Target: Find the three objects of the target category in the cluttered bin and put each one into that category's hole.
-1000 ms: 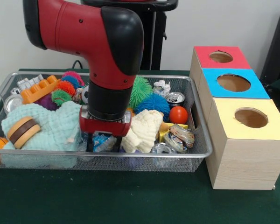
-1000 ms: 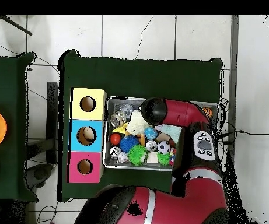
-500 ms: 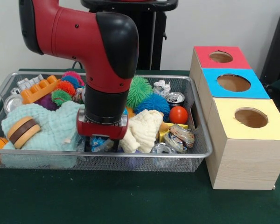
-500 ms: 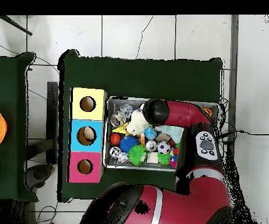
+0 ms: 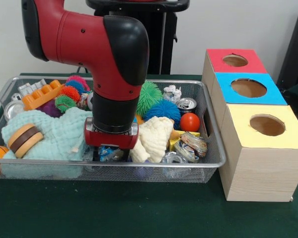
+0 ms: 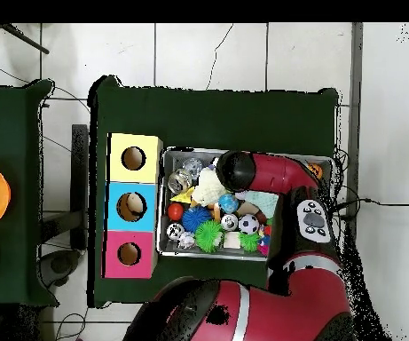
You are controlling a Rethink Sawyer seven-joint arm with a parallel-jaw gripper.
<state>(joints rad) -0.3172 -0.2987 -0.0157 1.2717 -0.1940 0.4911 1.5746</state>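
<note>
In the front view the gripper (image 5: pixel 111 151) is sunk among the clutter at the near rim of the wire bin (image 5: pixel 139 163), just left of the cream cloth (image 5: pixel 154 138) and right of the pale green cloth (image 5: pixel 49 136); whether its fingers are spread or pinching anything cannot be told, since the red wrist and the clutter hide them. A crinkled blue wrapper (image 5: pixel 109 152) lies right under it. Further back sit the red ball (image 5: pixel 189 122), a can (image 5: pixel 186 104), the blue spiky ball (image 5: pixel 162 109) and the green spiky ball (image 5: pixel 149 95). To the right stand the yellow box (image 5: pixel 260 148), blue box (image 5: pixel 248 89) and red box (image 5: pixel 233 60), each with a round hole on top.

The overhead view hides the gripper under the arm (image 6: pixel 261 170), but shows a soccer-patterned ball (image 6: pixel 250 226) the front view only partly reveals.

Against half a second ago, the wrist sits a touch lower; the bin's contents look unchanged
</note>
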